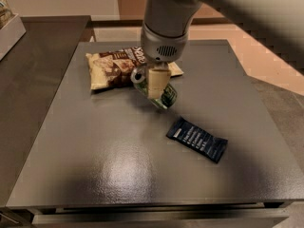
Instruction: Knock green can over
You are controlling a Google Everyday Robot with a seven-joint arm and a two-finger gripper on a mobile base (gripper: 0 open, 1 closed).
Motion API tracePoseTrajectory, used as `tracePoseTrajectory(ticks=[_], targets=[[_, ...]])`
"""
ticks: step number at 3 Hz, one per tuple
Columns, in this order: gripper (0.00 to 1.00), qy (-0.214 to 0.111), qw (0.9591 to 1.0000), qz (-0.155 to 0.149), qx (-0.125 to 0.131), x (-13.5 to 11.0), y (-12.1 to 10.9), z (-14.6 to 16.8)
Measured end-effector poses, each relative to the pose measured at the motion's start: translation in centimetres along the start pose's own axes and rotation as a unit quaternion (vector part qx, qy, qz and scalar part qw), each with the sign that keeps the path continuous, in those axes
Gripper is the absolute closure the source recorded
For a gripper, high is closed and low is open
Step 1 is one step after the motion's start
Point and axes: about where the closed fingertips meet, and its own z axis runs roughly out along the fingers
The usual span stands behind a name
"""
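Gripper (154, 86): hangs from the grey arm (166, 18) over the far half of the bench (118, 175), near the middle of the far edge.
Grip: one pale finger (157, 79) lies across the green can (167, 97); the jaws seem closed narrowly on it, the second finger is hidden.
Green can: tilted, silver top toward the far left corner, bottom toward the right edge.
Snack bag (111, 68): flat, just behind the can.
Dark blue wrapper (197, 139): flat, apart from the can, toward the near right corner.
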Motion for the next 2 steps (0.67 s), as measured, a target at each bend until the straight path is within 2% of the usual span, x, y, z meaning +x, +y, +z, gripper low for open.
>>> tracePoseTrajectory(ticks=[1, 2], targets=[[0.59, 0.053, 0.9984, -0.019, 0.0, 0.82, -0.06, 1.07], [0.35, 0.089, 0.9952, -0.041, -0.001, 0.95, 0.1, 2.03]])
